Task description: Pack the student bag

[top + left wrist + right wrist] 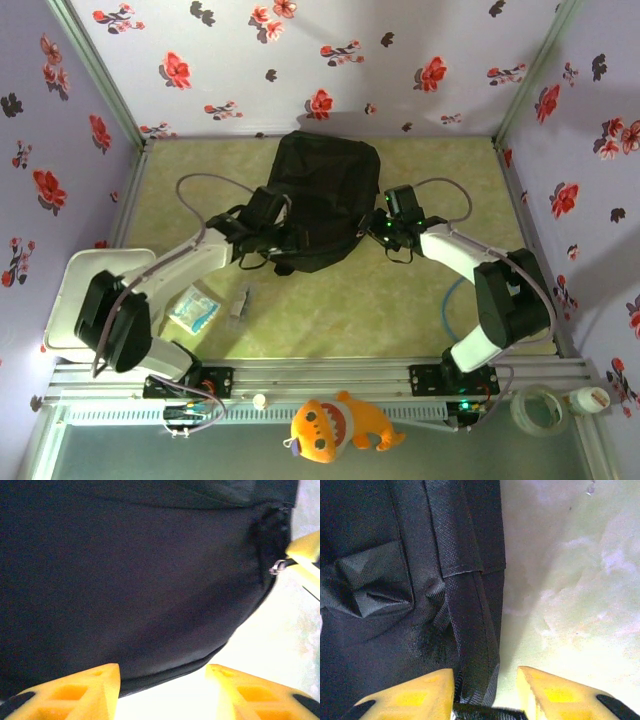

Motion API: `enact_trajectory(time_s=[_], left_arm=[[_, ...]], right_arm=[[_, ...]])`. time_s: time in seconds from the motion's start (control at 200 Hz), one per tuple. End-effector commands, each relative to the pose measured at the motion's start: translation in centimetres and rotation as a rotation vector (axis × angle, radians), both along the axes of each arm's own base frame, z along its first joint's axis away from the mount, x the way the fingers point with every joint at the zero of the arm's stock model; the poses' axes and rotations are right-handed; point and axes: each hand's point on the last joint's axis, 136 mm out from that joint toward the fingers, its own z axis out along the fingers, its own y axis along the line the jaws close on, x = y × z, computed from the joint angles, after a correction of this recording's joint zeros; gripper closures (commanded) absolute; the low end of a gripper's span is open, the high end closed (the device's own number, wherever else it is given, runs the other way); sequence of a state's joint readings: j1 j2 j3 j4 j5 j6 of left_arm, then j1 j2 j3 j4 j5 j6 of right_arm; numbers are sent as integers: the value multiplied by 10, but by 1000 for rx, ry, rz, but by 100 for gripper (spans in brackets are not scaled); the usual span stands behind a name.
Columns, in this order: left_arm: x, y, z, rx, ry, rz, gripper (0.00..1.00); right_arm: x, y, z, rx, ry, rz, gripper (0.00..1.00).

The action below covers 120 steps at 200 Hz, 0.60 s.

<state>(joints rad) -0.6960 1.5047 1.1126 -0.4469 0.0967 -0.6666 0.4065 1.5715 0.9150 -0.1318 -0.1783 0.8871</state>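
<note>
The student bag (pixel 322 195) lies flat, soft black fabric, its straps loose.

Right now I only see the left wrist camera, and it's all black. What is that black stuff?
Observer: That's the backpack, lying in the middle of the table.
Operator: Where's the other arm?
Observer: The right gripper is at the backpack's right edge, jaws open with a strap between them.
Operator: Anything left to pack?
Observer: A small packet lies on the table near a white case, apart from the backpack.
</note>
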Motion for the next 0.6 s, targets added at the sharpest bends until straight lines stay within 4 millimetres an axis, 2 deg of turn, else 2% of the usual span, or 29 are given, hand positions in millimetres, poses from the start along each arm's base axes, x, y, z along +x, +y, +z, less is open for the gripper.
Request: enact_trajectory(time_s=[0.0, 0.135, 0.245, 0.335, 0.445, 0.595], left_arm=[[7, -38, 7, 4, -73, -126, 51], [5, -74, -5, -4, -59, -218, 51], [2, -90, -15, 1, -42, -256, 50], [0, -95, -27, 20, -23, -269, 50], [-3, -94, -43, 51, 6, -277, 50], [-8, -92, -60, 85, 39, -288, 56]], right_arm=[[10, -6, 7, -51, -33, -9, 72], [13, -11, 15, -95, -62, 4, 83], [14, -8, 21, -97, -80, 37, 93], [17, -3, 27, -95, -102, 67, 100], [20, 6, 37, -69, -138, 116, 100], [26, 26, 55, 12, -193, 185, 100]])
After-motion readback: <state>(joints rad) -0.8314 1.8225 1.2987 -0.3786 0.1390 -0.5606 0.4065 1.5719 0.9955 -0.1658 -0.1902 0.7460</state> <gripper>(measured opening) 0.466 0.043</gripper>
